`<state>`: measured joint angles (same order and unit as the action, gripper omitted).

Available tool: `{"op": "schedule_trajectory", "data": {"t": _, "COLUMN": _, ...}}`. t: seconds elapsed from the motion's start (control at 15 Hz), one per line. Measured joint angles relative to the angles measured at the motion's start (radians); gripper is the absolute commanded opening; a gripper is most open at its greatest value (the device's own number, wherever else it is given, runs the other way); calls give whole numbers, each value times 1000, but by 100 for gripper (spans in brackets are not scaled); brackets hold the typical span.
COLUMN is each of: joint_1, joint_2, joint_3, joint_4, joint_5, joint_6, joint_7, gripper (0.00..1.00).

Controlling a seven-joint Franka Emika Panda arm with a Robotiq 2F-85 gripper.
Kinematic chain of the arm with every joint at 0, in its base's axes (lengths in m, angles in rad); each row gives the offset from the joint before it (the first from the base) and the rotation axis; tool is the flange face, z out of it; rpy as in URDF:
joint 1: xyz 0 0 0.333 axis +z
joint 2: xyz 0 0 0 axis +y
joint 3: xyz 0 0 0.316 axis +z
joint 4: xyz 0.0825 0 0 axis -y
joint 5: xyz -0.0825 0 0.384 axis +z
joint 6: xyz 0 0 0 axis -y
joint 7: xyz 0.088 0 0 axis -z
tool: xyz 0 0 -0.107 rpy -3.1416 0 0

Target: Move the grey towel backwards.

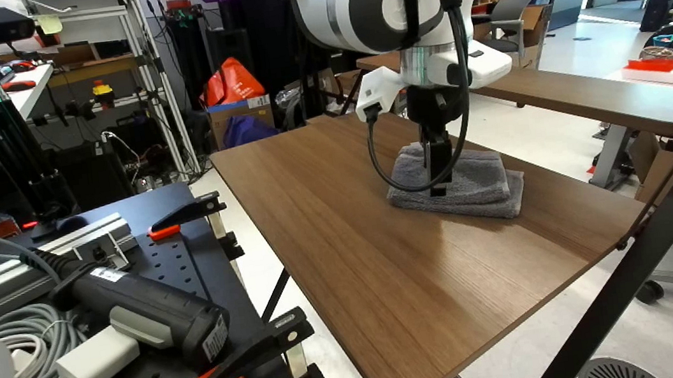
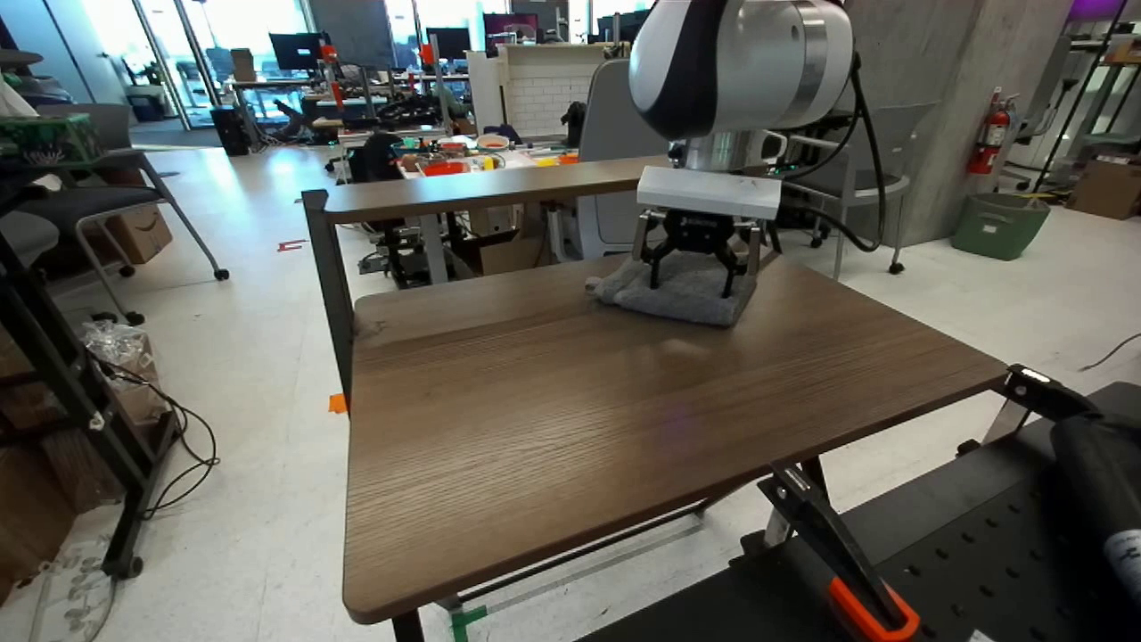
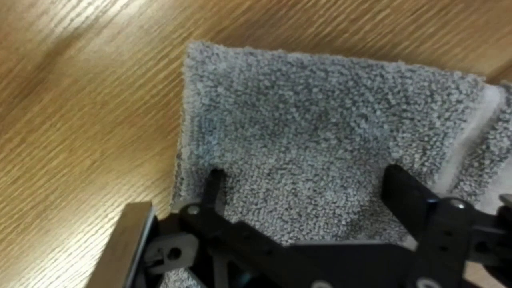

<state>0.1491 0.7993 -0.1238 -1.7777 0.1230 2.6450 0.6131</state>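
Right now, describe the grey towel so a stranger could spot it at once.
Find the large brown wood-grain tabletop. On it, beneath the open black gripper, lies the grey towel. Its fuzzy, folded layers set it apart from the flat tabletop.

In both exterior views the white arm (image 1: 378, 7) extends in from near 1 o'clock, its silver wrist (image 2: 726, 152) upright and the gripper (image 2: 692, 291) aimed down toward 6 o'clock. The two black fingers (image 2: 655, 275) stand spread, well apart at the tips. In the wrist view the gripper reaches up from 6 o'clock, one of its fingers slanting toward 1 o'clock and the opposite one toward 11 o'clock.
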Motion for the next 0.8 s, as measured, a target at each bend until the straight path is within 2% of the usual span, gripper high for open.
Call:
{"op": "schedule_trajectory", "data": {"t": 0.53, "joint_1": 23, "joint_2": -7, "joint_3": 1, "joint_4": 0, "joint_5": 0, "joint_6": 0, "joint_7": 0, "gripper": 100}}
{"op": "schedule_trajectory", "data": {"t": 0.8, "joint_1": 39, "joint_2": -73, "joint_3": 0, "joint_4": -48, "joint_5": -1, "joint_6": 0, "joint_7": 0, "gripper": 100}}
